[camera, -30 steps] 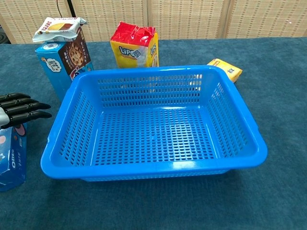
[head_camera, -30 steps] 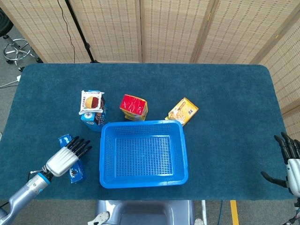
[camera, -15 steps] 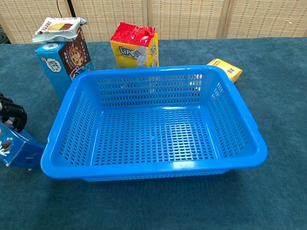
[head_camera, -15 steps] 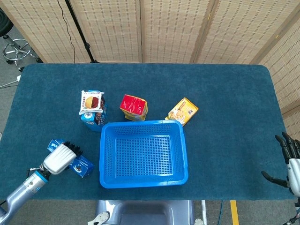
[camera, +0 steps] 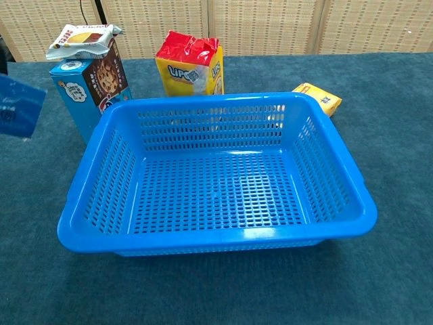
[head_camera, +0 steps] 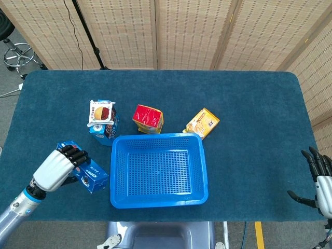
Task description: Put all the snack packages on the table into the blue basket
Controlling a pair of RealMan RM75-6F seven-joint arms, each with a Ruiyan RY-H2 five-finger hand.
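- The blue cookie box (head_camera: 85, 171) is lifted off the tabletop (head_camera: 249, 104), just left of the blue basket (head_camera: 158, 199).
- The left hand (head_camera: 54, 168) grips it from the left, fingers (head_camera: 75, 154) curled over its top, forearm slanting up from the near-left corner.
- The right hand (head_camera: 320, 182) hovers at the far right edge, fingers spread, holding nothing.
- Three snack packs sit behind the basket.

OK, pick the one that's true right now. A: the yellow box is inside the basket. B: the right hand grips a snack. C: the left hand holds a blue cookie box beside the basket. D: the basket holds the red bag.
C: the left hand holds the blue cookie box left of the empty blue basket.
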